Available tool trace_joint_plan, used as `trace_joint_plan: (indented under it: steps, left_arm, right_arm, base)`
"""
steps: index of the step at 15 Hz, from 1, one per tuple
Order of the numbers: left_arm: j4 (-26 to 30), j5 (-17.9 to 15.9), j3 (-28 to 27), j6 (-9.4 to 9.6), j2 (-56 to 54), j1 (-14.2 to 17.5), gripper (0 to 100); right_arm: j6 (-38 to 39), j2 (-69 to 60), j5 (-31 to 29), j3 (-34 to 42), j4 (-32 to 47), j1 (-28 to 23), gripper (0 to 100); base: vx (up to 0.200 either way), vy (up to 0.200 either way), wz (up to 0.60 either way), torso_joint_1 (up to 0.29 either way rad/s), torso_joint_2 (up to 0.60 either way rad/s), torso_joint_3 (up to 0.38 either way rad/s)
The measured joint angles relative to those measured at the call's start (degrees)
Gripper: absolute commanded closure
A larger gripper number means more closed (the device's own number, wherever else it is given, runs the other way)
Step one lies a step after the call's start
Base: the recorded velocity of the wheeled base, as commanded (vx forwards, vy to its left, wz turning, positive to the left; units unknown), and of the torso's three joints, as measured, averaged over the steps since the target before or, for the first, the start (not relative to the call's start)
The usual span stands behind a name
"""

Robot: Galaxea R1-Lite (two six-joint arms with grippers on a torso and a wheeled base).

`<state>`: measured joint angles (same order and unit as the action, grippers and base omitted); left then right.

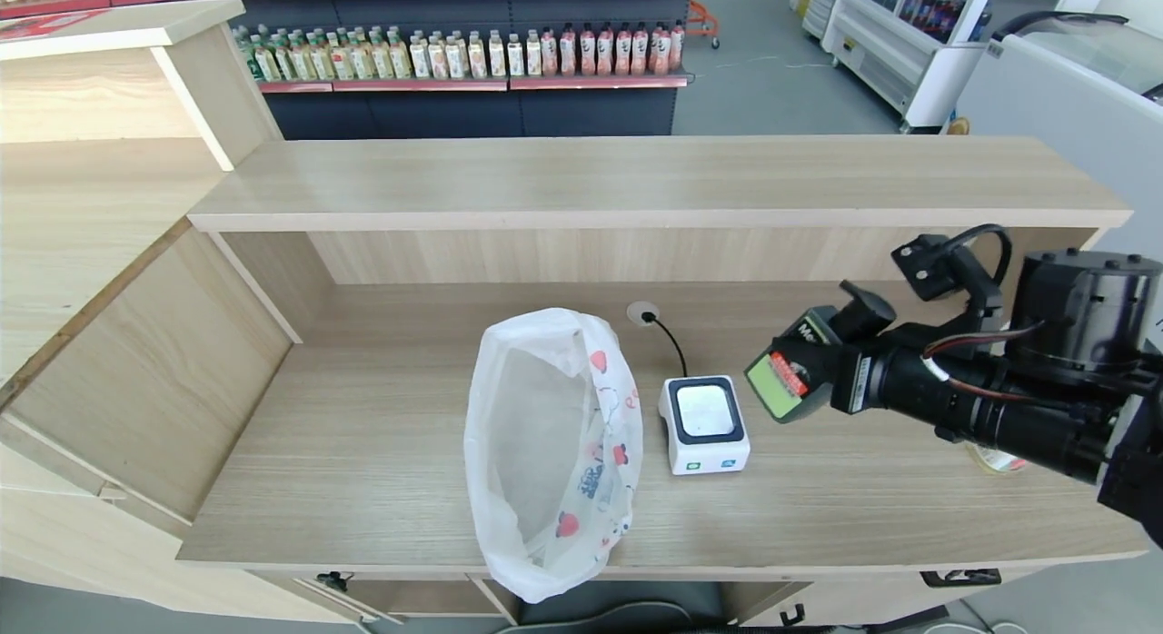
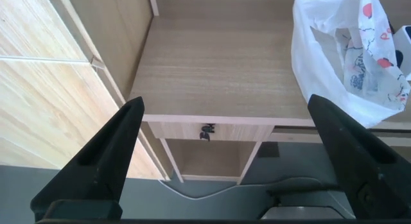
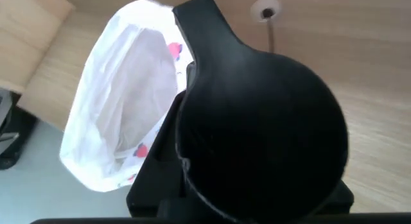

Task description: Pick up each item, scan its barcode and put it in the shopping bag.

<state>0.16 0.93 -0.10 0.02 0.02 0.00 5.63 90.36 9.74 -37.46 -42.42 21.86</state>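
The right pincer (image 1: 829, 357) grips a small green box (image 1: 783, 384), tilted near the white square scanner (image 1: 704, 422) (probably to show its barcode); the left pincer (image 2: 226, 105) gapes wide, holding nothing.

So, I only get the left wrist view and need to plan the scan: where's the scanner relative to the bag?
Observer: The scanner stands on the counter just right of the shopping bag, window up.
Operator: Is the right arm carrying anything?
Observer: Yes, the right gripper is shut on a green-faced box, above the counter right of the scanner.
Operator: Anything else waiting?
Observer: One round item shows on the counter beneath the right arm.
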Motion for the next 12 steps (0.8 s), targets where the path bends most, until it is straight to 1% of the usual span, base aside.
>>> trace_joint_plan:
  steps: [3,8,12]
  left_arm:
    - [0.02,0.00,0.00,0.02,0.00,0.00,0]
    - [0.00,0.02,0.00,0.07,0.00,0.00,0]
    - [0.02,0.02,0.00,0.07,0.00,-0.05,0]
  right_arm:
    - [0.27,2.01,1.17,-1.21,0.44,1.54,100]
    - [0.79,10.11,1.23,-4.51,0.17,2.21,100]
    - [-3.52,19.20,-0.28,-11.81,0.20,4.21,100]
  base:
    - [0.000,0.200,0.00,-0.009,0.00,0.001]
    - [0.000,0.000,0.00,0.000,0.00,0.000]
    - [0.000,0.000,0.00,0.000,0.00,0.000]
